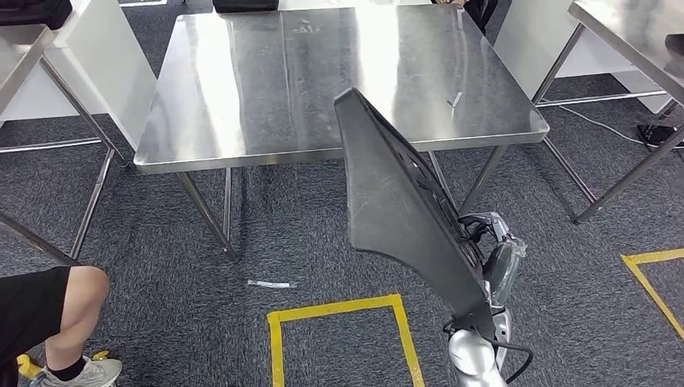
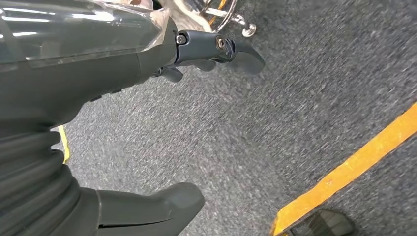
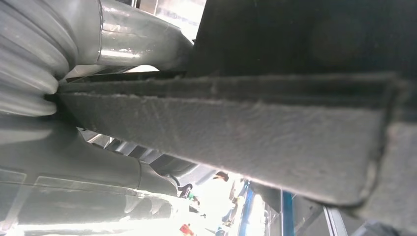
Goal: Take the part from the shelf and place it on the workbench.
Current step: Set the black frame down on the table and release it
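Note:
The part [image 1: 395,201] is a large, flat, dark grey panel, held tilted upright in front of the steel workbench [image 1: 242,97]; its upper tip overlaps the bench's near edge in the head view. My right hand [image 1: 494,260] grips the panel near its lower end. The right wrist view shows the panel's rough grey edge [image 3: 236,132] close up, running out from my right hand [image 3: 59,147]. My left hand [image 2: 88,73] hangs over the grey carpet, with thumb and fingers [image 2: 236,51] apart and nothing between them.
A small pale scrap [image 1: 456,99] lies on the bench top. More steel tables stand left [image 1: 20,56] and right [image 1: 637,40]. A person's leg [image 1: 72,314] is at the lower left. Yellow tape [image 1: 339,322] marks a square on the carpet; a white strip [image 1: 270,284] lies near it.

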Robot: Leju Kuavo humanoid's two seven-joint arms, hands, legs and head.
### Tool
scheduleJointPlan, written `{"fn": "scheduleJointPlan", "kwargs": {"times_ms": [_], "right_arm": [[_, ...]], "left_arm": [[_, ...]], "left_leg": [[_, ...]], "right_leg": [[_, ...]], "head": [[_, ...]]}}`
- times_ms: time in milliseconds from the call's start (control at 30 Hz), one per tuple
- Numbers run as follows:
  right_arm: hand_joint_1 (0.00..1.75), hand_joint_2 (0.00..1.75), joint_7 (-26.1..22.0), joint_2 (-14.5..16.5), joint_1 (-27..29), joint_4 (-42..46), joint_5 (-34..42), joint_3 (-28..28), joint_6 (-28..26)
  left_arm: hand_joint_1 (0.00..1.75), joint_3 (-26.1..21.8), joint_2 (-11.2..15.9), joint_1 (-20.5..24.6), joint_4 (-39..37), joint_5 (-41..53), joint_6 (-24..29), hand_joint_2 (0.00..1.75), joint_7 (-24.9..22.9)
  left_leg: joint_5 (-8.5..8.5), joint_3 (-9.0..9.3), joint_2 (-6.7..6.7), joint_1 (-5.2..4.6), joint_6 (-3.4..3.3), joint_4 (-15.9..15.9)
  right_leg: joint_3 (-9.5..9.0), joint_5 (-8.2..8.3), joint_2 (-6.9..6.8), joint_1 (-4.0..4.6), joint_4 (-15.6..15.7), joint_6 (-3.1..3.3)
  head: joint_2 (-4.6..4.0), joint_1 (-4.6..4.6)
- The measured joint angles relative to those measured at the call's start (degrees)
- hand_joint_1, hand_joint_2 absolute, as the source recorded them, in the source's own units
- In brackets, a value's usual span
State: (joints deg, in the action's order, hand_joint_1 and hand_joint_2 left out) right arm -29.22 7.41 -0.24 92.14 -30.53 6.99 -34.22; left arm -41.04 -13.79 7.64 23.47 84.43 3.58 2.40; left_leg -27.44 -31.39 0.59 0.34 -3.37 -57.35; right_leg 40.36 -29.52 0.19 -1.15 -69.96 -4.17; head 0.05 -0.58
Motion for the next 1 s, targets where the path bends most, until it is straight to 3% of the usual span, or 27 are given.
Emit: {"fn": "scheduleJointPlan", "kwargs": {"times_ms": [33, 67, 100, 167, 267, 333, 400, 433, 467, 533, 567, 633, 733, 800, 900, 933, 967, 1000], "right_arm": [[1.75, 1.75, 0.0, 0.0, 0.2, 0.2, 0.0, 0.0, 0.0], [1.75, 1.75, 0.0, 0.0, 0.3, 0.3, 0.0, 0.0, -0.1], [1.75, 1.75, 0.0, 0.0, 0.5, 0.5, 0.0, -0.1, -0.1], [1.75, 1.75, 0.0, -0.1, 0.8, 0.7, 0.0, -0.2, -0.3], [1.75, 1.75, 0.1, 0.0, 1.1, 1.1, 0.0, -0.4, -0.6], [1.75, 1.75, 0.1, 0.0, 1.1, 1.3, -0.1, -0.4, -0.6], [1.75, 1.75, 0.1, 0.0, 1.2, 1.3, -0.1, -0.4, -0.6], [1.75, 1.75, 0.1, 0.0, 1.3, 1.3, -0.1, -0.5, -0.6], [1.75, 1.75, 0.1, 0.0, 1.4, 1.3, -0.1, -0.5, -0.6], [1.75, 1.75, 0.1, 0.0, 1.5, 1.3, -0.1, -0.5, -0.6], [1.75, 1.75, 0.1, 0.0, 1.5, 1.3, -0.1, -0.5, -0.6], [1.75, 1.75, 0.1, 0.0, 1.5, 1.4, -0.1, -0.5, -0.6], [1.75, 1.75, 0.0, 0.1, 1.5, 1.6, -0.1, -0.5, -0.6], [1.75, 1.75, 0.0, 0.0, 1.4, 1.7, -0.1, -0.5, -0.6], [1.75, 1.75, 0.0, 0.0, 1.5, 1.7, 0.1, -0.5, -0.8], [1.75, 1.75, 0.1, 0.0, 1.6, 1.7, 0.2, -0.5, -0.8], [1.75, 1.75, 0.1, 0.0, 1.7, 1.7, 0.3, -0.5, -0.9], [1.75, 1.75, 0.1, -0.1, 1.7, 1.7, 0.3, -0.5, -1.0]], "left_arm": [[0.00, 0.2, 0.0, 0.0, -0.1, 0.0, 0.0, 1.75, 0.0], [0.00, 0.3, 0.0, 0.0, -0.2, 0.0, 0.0, 1.75, 0.0], [0.00, 0.4, 0.1, 0.1, -0.2, 0.0, 0.0, 1.75, 0.0], [0.00, 0.7, 0.1, 0.2, -0.3, 0.0, 0.0, 1.75, -0.1], [0.00, 0.9, 0.3, 0.4, -0.3, 0.0, 0.0, 1.75, -0.1], [0.00, 1.0, 0.3, 0.4, -0.3, 0.0, 0.0, 1.75, -0.1], [0.00, 1.0, 0.4, 0.3, -0.5, 0.0, 0.0, 1.75, -0.1], [0.00, 1.0, 0.4, 0.3, -0.5, 0.0, 0.0, 1.75, -0.2], [0.00, 1.0, 0.5, 0.3, -0.6, 0.0, 0.0, 1.75, -0.2], [0.00, 1.0, 0.6, 0.3, -0.7, 0.0, 0.0, 1.75, -0.2], [0.00, 1.0, 0.6, 0.3, -0.7, 0.0, 0.0, 1.75, -0.2], [0.00, 1.0, 0.7, 0.4, -0.7, 0.0, 0.0, 1.75, -0.2], [0.00, 1.0, 0.8, 0.4, -0.8, 0.0, 0.0, 1.75, -0.2], [0.00, 1.0, 0.8, 0.4, -0.8, 0.0, 0.0, 1.75, -0.2], [0.00, 1.0, 0.8, 0.5, -0.9, 0.0, 0.1, 1.75, -0.1], [0.00, 1.0, 0.8, 0.5, -1.0, 0.0, 0.1, 1.75, -0.1], [0.00, 1.0, 0.9, 0.4, -1.1, -0.1, 0.1, 1.75, -0.1], [0.00, 1.0, 0.9, 0.4, -1.1, -0.1, 0.1, 1.75, -0.1]], "left_leg": [[-0.54, 0.52, 0.03, -0.02, 0.28, 0.0], [-1.20, 0.99, 0.05, -0.13, 0.61, -0.1], [-1.78, 1.34, 0.03, -0.26, 0.95, -0.1], [-2.59, 1.79, -0.05, -0.37, 1.56, 0.0], [-3.88, 1.69, -0.22, 0.01, 2.45, -1.5], [-6.57, -1.64, -0.32, 0.18, 2.95, -8.0], [-8.69, -6.95, -0.35, 0.27, 3.22, -15.8], [-8.21, -8.80, -0.35, 0.29, 3.22, -17.5], [-6.34, -9.39, -0.36, 0.28, 3.10, -16.6], [-0.47, -7.65, -0.37, 0.24, 2.50, -9.5], [1.53, -6.27, -0.40, 0.10, 2.15, -5.8], [2.64, -4.55, -0.44, -0.27, 1.57, -1.9], [2.00, -3.44, -0.29, -0.44, 0.67, -0.9], [1.82, -2.20, -0.15, -0.20, 0.04, -0.3], [0.91, -1.21, -0.09, -0.15, -0.47, -0.1], [0.51, -0.80, -0.02, -0.15, -0.46, -0.1], [0.06, -0.24, 0.08, -0.13, -0.38, -0.1], [-0.46, 0.48, 0.18, -0.09, -0.23, -0.1]], "right_leg": [[-1.60, 2.41, -0.13, -0.14, 4.4, -0.55], [-3.22, 4.19, -0.20, -0.14, 8.2, -0.65], [-4.39, 5.18, -0.25, -0.11, 10.7, -0.34], [-5.24, 5.13, -0.16, 0.20, 11.8, 0.96], [-6.03, 4.50, 0.04, -0.19, 11.9, 2.54], [-6.85, 3.82, 0.04, -0.31, 11.9, 3.48], [-7.63, 3.03, 0.03, -0.18, 11.9, 3.92], [-8.11, 2.58, 0.09, -0.12, 11.9, 3.92], [-8.72, 2.11, 0.17, -0.09, 11.9, 3.84], [-10.07, 1.01, 0.33, -0.08, 12.0, 3.56], [-10.62, 0.45, 0.36, 0.10, 12.0, 3.30], [-11.26, -0.21, 0.44, 0.31, 12.2, 2.60], [-12.00, -0.21, 0.38, 0.43, 11.8, 1.44], [-10.07, -1.05, 0.25, 0.46, 8.4, 1.18], [-2.69, -4.11, 0.21, 0.36, -2.3, 1.09], [-0.82, -4.60, 0.21, 0.31, -4.1, 0.91], [-0.04, -4.05, 0.20, 0.22, -3.7, 0.52], [-0.43, -2.27, 0.18, 0.09, -1.0, -0.11]], "head": [[0.00, 0.02], [0.00, 0.02], [-0.01, -0.02], [-0.01, -0.12], [-0.01, -0.20], [-0.01, -0.22], [0.00, -0.22], [-0.01, -0.22], [0.00, -0.24], [0.01, -0.22], [0.01, -0.19], [-0.01, -0.19], [-0.01, -0.20], [-0.01, -0.13], [-0.01, -0.07], [-0.01, -0.06], [-0.01, -0.04], [0.00, -0.03]]}}
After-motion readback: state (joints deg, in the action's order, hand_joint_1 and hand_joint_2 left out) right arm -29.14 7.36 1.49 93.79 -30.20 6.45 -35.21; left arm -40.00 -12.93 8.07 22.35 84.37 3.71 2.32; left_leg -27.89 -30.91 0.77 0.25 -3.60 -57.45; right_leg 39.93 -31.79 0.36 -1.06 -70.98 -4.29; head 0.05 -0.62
